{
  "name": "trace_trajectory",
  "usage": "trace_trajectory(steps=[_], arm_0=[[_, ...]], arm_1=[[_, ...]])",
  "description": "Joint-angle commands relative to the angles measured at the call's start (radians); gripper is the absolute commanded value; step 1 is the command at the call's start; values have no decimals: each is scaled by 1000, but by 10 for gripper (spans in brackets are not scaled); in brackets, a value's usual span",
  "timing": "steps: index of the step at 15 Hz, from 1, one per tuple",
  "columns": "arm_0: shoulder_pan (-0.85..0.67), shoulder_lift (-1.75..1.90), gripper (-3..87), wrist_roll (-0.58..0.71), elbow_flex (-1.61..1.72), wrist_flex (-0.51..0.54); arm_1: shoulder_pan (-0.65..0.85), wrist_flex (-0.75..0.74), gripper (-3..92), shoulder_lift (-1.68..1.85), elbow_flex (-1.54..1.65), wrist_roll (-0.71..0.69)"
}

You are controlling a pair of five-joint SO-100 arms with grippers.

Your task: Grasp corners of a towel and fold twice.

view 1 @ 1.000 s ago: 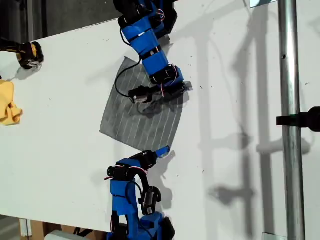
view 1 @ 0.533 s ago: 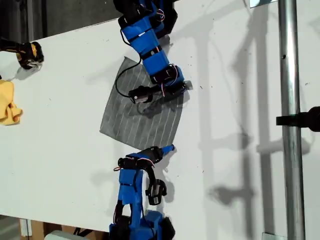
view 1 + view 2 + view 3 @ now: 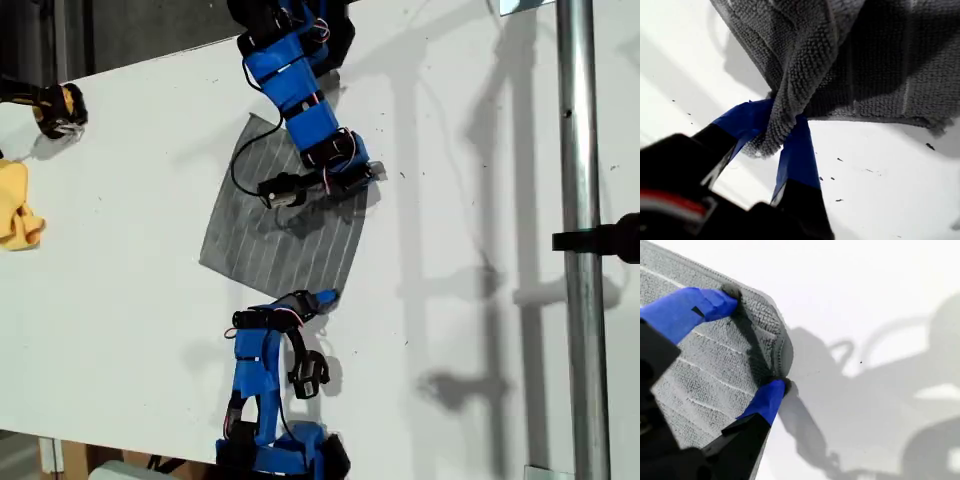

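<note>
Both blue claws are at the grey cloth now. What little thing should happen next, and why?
Probably shut my second gripper: its jaws stand open astride a corner of the towel, which lies flat there, while my first gripper is clamped on another corner, bunched between its jaws.

Both arms consist of blue printed links joined by black servo housings; thin red, white and black cables run along them; each claw, first (image 3: 775, 137) and second (image 3: 747, 342), carries blue tapered fingers on a black body.
</note>
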Motion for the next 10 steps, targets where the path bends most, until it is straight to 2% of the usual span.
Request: trace_trajectory(steps=[1,2,3,7,10], arm_0=[[-15,3,145,-29,-15,9],[-17,0,26,-41,-17,18],[-6,-2,-27,-49,-20,31],[58,71,-29,-115,-123,164],[92,199,-29,-120,-167,232]], arm_1=[[-11,8,-1,26,-58,-2],[-6,8,-1,26,-61,-5],[-5,8,-1,26,-61,-6],[0,57,-1,40,-103,-11],[-12,204,-1,48,-285,-44]])
